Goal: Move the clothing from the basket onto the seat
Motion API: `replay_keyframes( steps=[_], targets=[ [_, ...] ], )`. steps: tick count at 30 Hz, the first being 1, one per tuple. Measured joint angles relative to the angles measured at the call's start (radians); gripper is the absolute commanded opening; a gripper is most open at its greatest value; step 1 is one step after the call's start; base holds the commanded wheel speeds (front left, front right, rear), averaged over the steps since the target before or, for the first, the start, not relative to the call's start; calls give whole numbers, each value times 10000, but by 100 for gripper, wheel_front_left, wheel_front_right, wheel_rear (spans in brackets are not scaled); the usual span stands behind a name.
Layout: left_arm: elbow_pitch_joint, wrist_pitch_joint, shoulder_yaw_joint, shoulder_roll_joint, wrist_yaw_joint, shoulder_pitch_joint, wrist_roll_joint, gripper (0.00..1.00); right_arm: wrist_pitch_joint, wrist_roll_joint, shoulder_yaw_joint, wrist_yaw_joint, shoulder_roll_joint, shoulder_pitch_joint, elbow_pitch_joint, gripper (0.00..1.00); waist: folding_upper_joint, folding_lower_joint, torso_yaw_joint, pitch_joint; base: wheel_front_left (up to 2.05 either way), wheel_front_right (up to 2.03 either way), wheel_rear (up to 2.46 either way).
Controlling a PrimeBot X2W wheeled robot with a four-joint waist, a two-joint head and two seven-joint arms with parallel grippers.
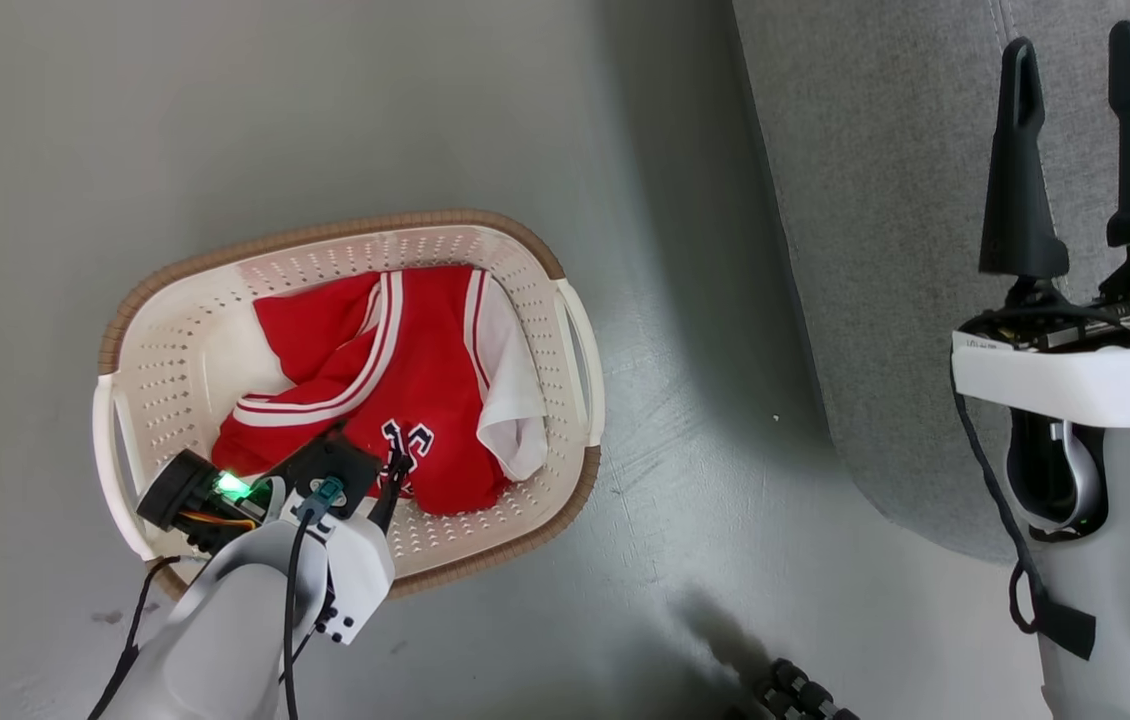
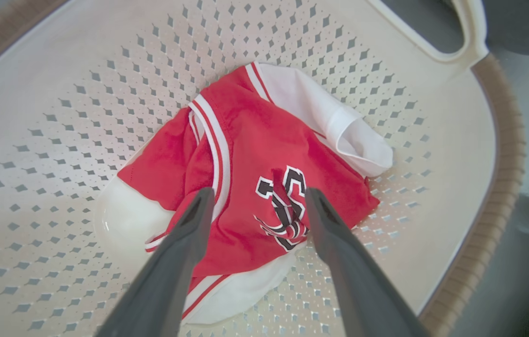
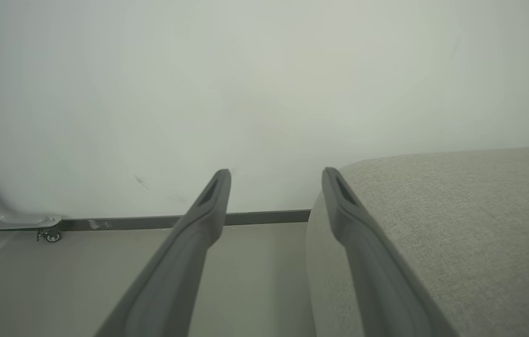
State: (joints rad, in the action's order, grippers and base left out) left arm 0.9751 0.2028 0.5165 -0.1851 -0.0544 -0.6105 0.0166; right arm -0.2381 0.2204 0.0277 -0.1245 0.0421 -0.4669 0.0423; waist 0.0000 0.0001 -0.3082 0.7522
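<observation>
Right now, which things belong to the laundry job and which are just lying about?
Job: red white-trimmed lettered jersey; cream perforated plastic basket; grey woven-fabric seat.
Lying about: small metal caster wheel; black ribbed object on the floor.

Noting smooth grey floor (image 1: 325,120), carrying cream perforated basket (image 1: 175,340) with brown rim, sitting upright; also carrying grey woven seat (image 1: 885,200), standing near basket's right side, not touching it.
</observation>
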Motion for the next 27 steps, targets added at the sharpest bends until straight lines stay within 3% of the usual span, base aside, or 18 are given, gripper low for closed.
replay_keyframes(
  steps=[22,27],
  targets=[
    [1072,-485,23,151,33,-827,73,100,-98,171,-244,0,4,-520,2,100,0,0,-467,1056,0,0,0],
    [1417,-813,-40,-2,499,-1084,221,100,-100,192,-274,0,4,-717,10,100,0,0,-598,1240,0,0,0]
  ],
)
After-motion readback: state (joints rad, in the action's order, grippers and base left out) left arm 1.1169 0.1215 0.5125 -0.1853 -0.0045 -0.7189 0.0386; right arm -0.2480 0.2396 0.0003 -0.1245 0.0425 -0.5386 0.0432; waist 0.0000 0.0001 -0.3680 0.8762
